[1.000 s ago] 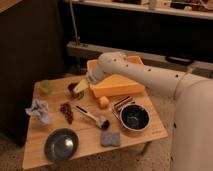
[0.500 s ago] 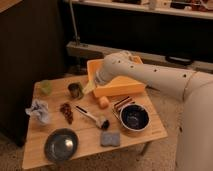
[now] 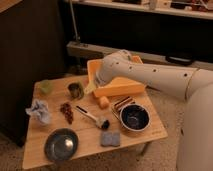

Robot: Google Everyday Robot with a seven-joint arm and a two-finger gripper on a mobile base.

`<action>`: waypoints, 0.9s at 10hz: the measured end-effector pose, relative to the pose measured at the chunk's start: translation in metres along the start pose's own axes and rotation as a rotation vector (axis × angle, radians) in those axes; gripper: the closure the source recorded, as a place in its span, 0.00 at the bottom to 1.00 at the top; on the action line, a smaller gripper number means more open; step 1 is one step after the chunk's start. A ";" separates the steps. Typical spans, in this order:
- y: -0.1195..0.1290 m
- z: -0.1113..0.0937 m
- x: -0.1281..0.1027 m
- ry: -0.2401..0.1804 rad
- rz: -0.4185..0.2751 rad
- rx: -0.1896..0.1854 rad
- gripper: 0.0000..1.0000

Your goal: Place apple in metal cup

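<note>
Gripper (image 3: pixel 89 88): well above the far half of the wooden table (image 3: pixel 87 145), between the metal cup (image 3: pixel 75 90) and the front wall of the orange bin (image 3: pixel 116 82). Fingers spread, nothing held.

Apple (image 3: pixel 104 101): lies on the table top near its centre, just in front of the bin's front wall. It is lower than the gripper and apart from it, on the side away from the cup. Small rounded orange-yellow lump.

Metal cup: upright, lower than the gripper, toward the far-left corner. Short dull grey cylinder. The interior reads dark and I cannot tell what it holds, probably nothing.

Containers:
- Orange bin: large, rectangular, at the far edge, partly hidden by the arm.
- Metal bowl (image 3: pixel 134 117): wide, dark blue inside, near the right edge. Nothing seen in it.
- Grey-blue dish (image 3: pixel 61 144): round and glossy, at the near-left corner. Nothing seen in it.
- Pale green cup (image 3: pixel 46 86): at the far-left corner.

Loose items:
- Crumpled pale cloth (image 3: pixel 40 111), at the left edge.
- Brush (image 3: pixel 92 117) with a pale handle, mid-table.
- Grey sponge (image 3: pixel 110 138), near the front edge.
</note>
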 end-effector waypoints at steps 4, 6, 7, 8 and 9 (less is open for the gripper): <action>-0.001 0.001 0.001 -0.001 -0.002 0.002 0.20; -0.002 0.002 0.000 -0.002 -0.002 0.004 0.20; -0.002 0.002 0.000 -0.002 -0.002 0.003 0.20; -0.002 0.002 0.000 -0.002 -0.001 0.003 0.20; -0.002 0.002 0.000 -0.002 -0.001 0.003 0.20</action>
